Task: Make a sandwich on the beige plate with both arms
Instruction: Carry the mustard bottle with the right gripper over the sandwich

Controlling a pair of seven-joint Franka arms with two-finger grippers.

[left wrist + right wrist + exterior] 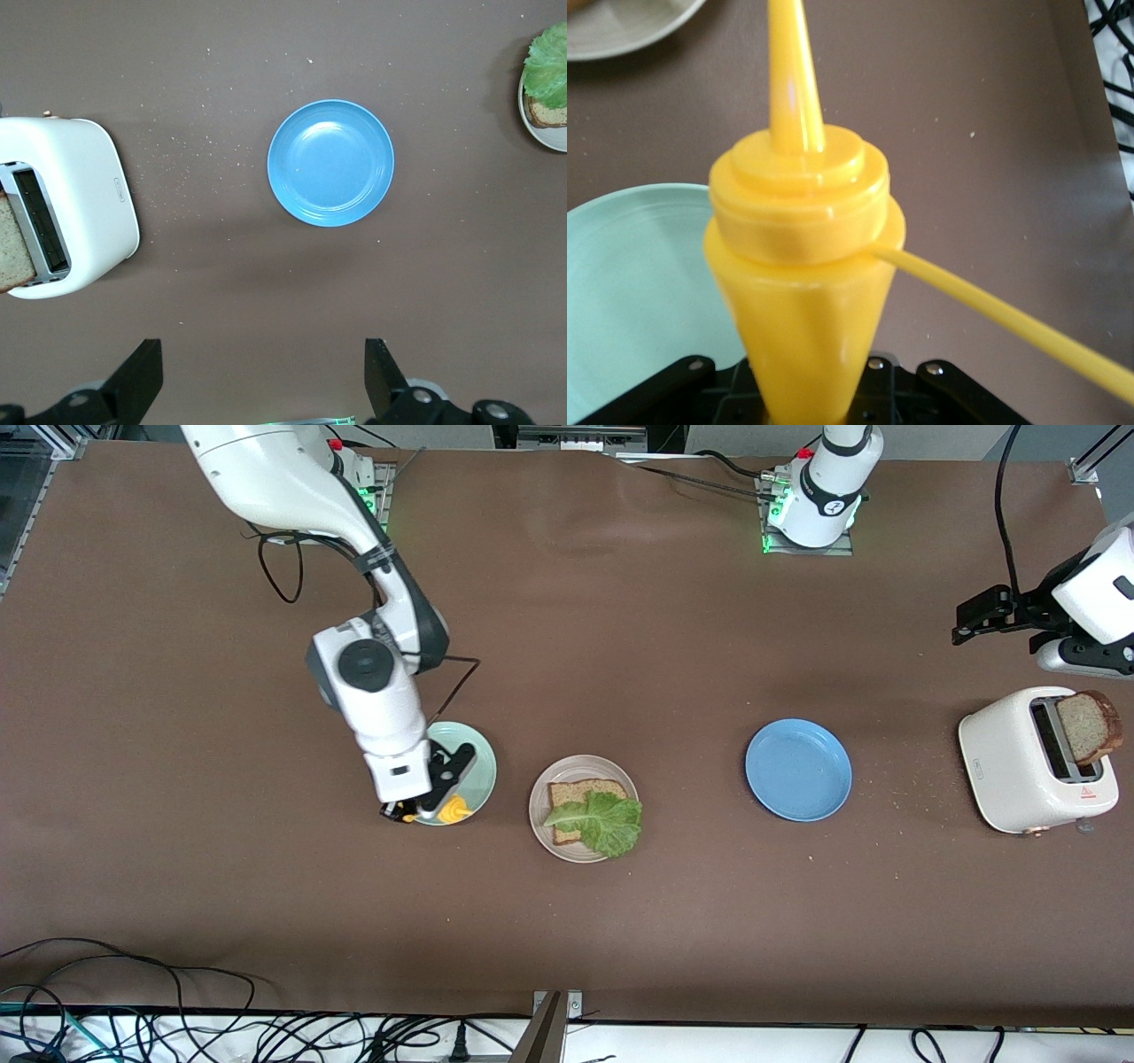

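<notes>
The beige plate (540, 815) holds one slice of bread (580, 788) with a green lettuce leaf (607, 822) lying on it. My right gripper (425, 808) hangs low over the mint green plate (474, 753) beside it, shut on a yellow squeeze bottle (454, 811). In the right wrist view the bottle (802, 266) fills the middle, its nozzle pointing out toward the beige plate's rim (620, 35). My left gripper (970, 622) waits open and empty in the air by the toaster at the left arm's end, its fingers wide apart (263, 381).
A white toaster (1010, 766) stands at the left arm's end with a brown bread slice (1088, 726) sticking out of its slot. An empty blue plate (797, 771) lies between the toaster and the beige plate. Crumbs dot the cloth near the toaster.
</notes>
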